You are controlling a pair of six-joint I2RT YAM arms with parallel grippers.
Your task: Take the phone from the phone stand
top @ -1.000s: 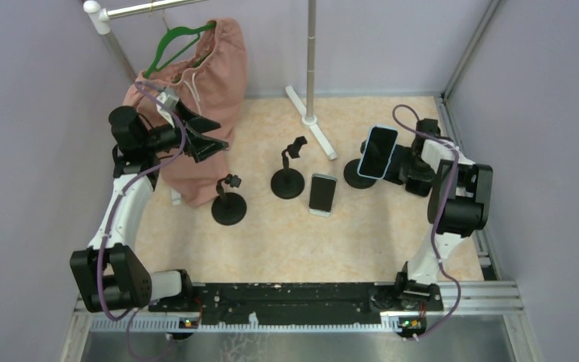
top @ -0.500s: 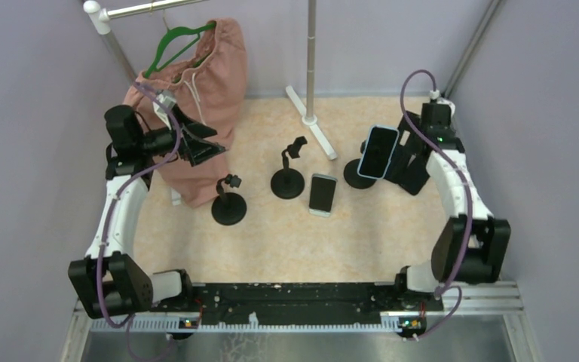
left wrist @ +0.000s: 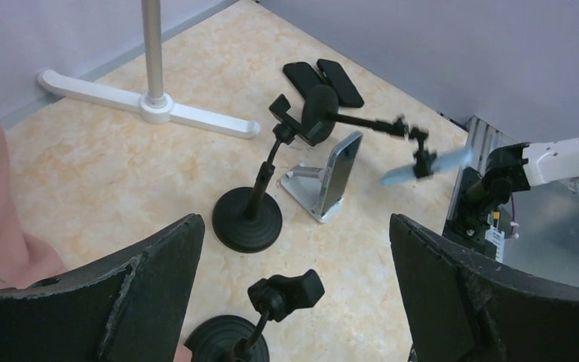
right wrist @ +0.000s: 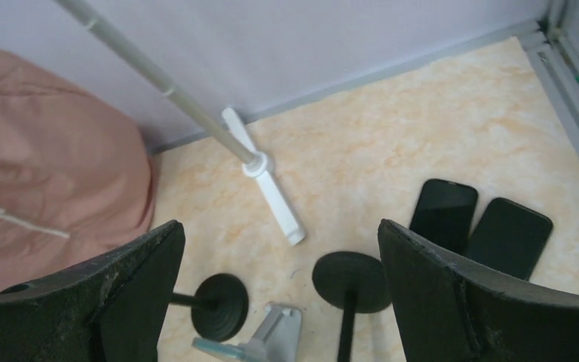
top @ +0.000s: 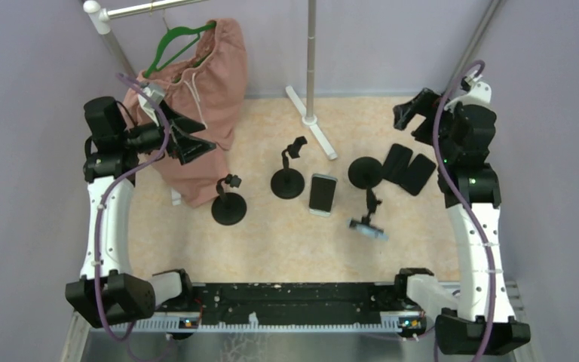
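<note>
The black phone stand [top: 366, 172] lies tipped toward the near edge, its stem pointing down the table. The light-blue phone [top: 368, 230] is blurred at the stem's end, apparently still in the clamp. In the left wrist view the stand [left wrist: 320, 113] leans right with the phone [left wrist: 426, 166] blurred at its tip. My right gripper [top: 408, 113] hangs open and empty, high at the back right, well away from the phone. Its wrist view [right wrist: 280, 230] shows the stand's base [right wrist: 350, 280]. My left gripper [top: 200, 139] is open and empty by the pink garment [top: 203, 83].
A second phone [top: 323, 194] leans on a silver stand. Two empty black stands [top: 287, 179] [top: 228, 205] are left of it. Two black phones [top: 396, 162] [top: 418, 173] lie flat at the right. A white rack foot [top: 313, 124] crosses the back.
The right gripper opened, rose and drew back to the far right. The stand with the phone toppled from upright toward the near edge. The left arm shifted slightly left.
</note>
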